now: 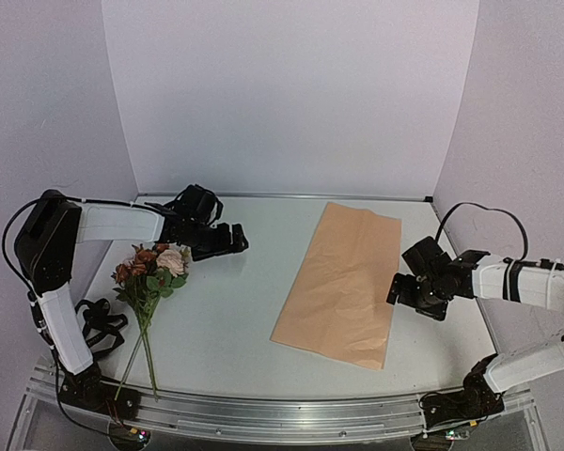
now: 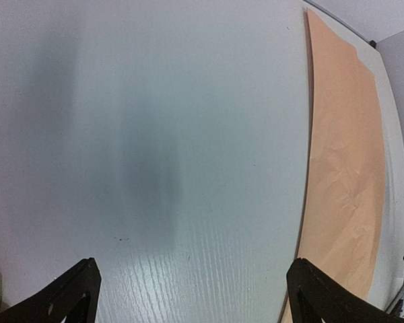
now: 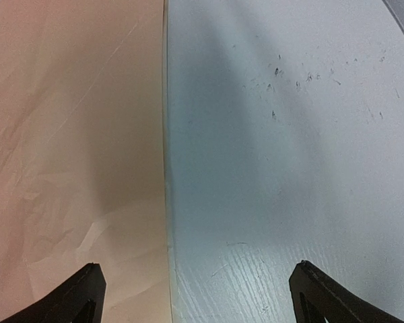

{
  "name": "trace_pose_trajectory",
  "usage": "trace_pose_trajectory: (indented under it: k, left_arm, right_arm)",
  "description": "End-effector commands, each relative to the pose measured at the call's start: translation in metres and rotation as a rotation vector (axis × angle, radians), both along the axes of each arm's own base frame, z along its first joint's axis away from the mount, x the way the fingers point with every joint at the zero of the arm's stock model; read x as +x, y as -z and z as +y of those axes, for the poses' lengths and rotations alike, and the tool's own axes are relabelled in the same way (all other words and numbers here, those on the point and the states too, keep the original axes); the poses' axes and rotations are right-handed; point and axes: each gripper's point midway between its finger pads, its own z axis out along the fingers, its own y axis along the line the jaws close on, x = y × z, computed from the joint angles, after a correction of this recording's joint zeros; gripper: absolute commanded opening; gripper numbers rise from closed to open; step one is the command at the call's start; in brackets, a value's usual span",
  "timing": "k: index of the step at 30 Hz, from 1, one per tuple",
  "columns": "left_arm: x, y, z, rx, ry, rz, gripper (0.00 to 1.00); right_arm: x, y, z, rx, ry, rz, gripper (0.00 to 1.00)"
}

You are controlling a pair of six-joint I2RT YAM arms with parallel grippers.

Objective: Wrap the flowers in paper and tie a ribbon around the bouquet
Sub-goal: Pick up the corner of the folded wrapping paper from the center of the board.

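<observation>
The flowers point(image 1: 153, 266), pink, cream and rust blooms with green leaves, lie at the table's left, their thin stems running toward the near edge. The tan paper point(image 1: 343, 282) lies flat right of the middle; it also shows in the left wrist view point(image 2: 343, 168) and the right wrist view point(image 3: 74, 148). A black looped strip, apparently the ribbon point(image 1: 101, 321), lies by the left arm's base. My left gripper point(image 1: 233, 239) point(image 2: 192, 269) hangs open just right of the blooms, over bare table. My right gripper point(image 1: 401, 287) point(image 3: 196, 269) is open astride the paper's right edge. No wrapped bouquet is in view.
The pale table point(image 1: 226, 319) is walled by white panels at the back and both sides. A metal rail point(image 1: 282, 413) runs along the near edge between the arm bases. A black cable point(image 1: 479, 211) loops above the right arm.
</observation>
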Motion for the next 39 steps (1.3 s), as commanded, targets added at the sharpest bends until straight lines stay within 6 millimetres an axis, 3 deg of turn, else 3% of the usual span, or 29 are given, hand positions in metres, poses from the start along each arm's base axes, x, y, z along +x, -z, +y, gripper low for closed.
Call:
trace_pose_trajectory:
  k: [1, 23, 39]
  left_arm:
    - [0.009, -0.019, -0.018, -0.055, 0.017, -0.038, 1.0]
    - [-0.002, 0.036, -0.033, -0.052, 0.034, 0.038, 1.0]
    - [-0.003, 0.054, -0.027, -0.03, -0.007, 0.07, 0.94]
  right_arm:
    - [0.001, 0.016, 0.008, 0.056, 0.013, 0.015, 0.98]
    - [-0.011, 0.064, 0.009, 0.076, 0.084, 0.11, 0.98]
    - [0.01, 0.073, 0.046, 0.138, 0.035, 0.149, 0.98]
